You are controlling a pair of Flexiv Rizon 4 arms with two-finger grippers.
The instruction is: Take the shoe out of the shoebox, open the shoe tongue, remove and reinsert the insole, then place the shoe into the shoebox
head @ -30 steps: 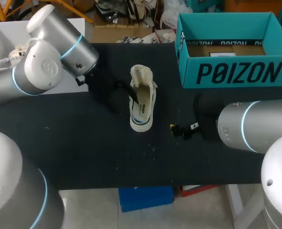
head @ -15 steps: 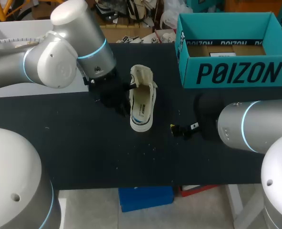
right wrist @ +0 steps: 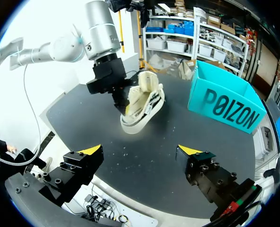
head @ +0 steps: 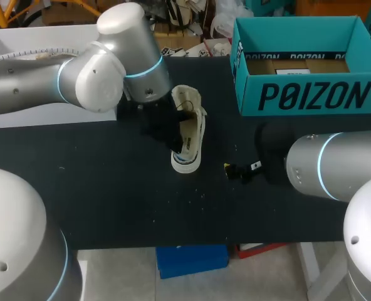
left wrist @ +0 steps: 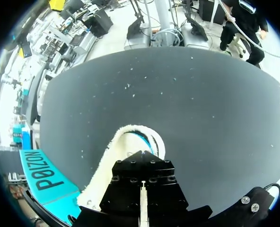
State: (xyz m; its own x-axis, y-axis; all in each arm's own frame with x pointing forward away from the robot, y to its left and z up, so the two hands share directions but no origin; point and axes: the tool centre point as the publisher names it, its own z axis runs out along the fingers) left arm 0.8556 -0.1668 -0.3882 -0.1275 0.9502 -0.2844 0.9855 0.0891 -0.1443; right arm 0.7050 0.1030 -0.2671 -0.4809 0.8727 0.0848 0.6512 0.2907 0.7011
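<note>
Midway across the counter (head: 110,194) stands the shoe (head: 188,147), well apart from the box (head: 311,95), which shows only brown card inside. At its mouth sits the left claw (right wrist: 124,103); whether it grips, I cannot tell. Nearer, the right claw (right wrist: 140,151) gapes wide, empty. The shoe looks light, soft-topped and stiff-soled, so it is best pinched at the heel collar.

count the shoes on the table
1: the shoe stands mid-table, left of the shoebox. Part of the shoebox floor is hidden, so another could lie inside.
</note>
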